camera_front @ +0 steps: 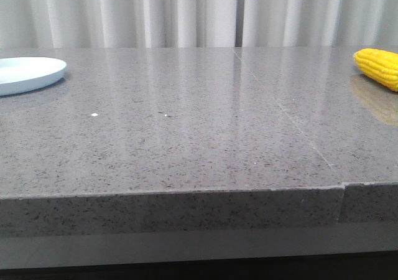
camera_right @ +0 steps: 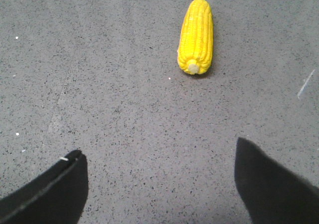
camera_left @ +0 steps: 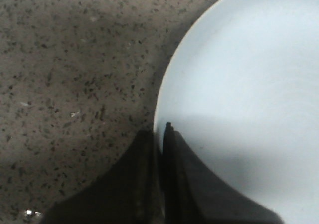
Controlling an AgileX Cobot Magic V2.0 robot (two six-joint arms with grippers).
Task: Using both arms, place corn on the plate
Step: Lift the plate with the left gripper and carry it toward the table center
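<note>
Front view: corn (camera_front: 379, 67) far from plate (camera_front: 28, 73); wrist views: L gripper (camera_left: 159, 134) nearly closed above plate rim, R gripper (camera_right: 159, 169) spread wide.

Grey speckled table (camera_front: 186, 143): plate (camera_front: 28, 73) left, corn (camera_front: 379, 67) right.

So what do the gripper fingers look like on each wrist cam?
Left gripper: two dark, near-black fingers tapering to narrow tips, no visible markings. Right gripper: broad matte black fingers, one with a pale edge line. No cables visible.
</note>
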